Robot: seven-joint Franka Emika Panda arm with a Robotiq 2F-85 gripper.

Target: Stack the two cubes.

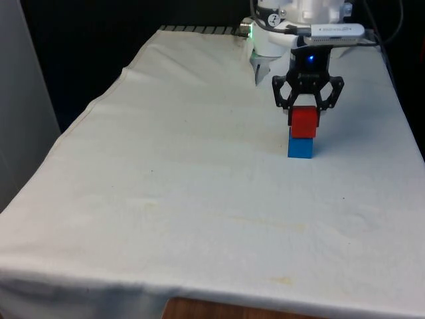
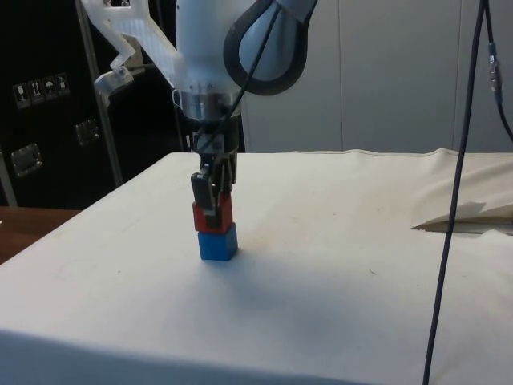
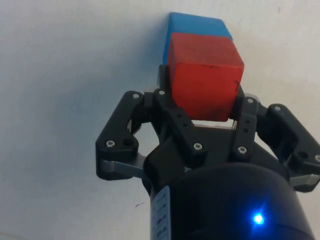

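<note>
**Red cube held on top of the blue one**

Right now the gripper (image 1: pixel 305 122) is pointing straight down at the table (image 1: pixel 166 199) and pinching the red cube (image 1: pixel 305 122) between its two black fingers (image 3: pixel 167 92), one pressing on each opposite side face. In the side view the gripper (image 2: pixel 213 210) is covering part of the red cube (image 2: pixel 223 210), with the finger running down the face nearest that camera.

Directly beneath the gripper, the blue cube (image 1: pixel 300 148) is sitting on the white cloth. The red cube is resting on it or just touching it: in the side view the bottom of the red one is meeting the top of the blue cube (image 2: pixel 218 242) with no visible gap. In the front view the red cube is sitting slightly off towards one side of the blue one, so the edges are not lining up exactly.

From the wrist, the red cube (image 3: pixel 205 75) is showing its top face between the fingers, with the blue cube (image 3: pixel 197 26) peeking out from under it on the side away from the gripper (image 3: pixel 202 95) body.

Around the gripper the cloth is lying flat, with faint yellowish stains further off.
</note>
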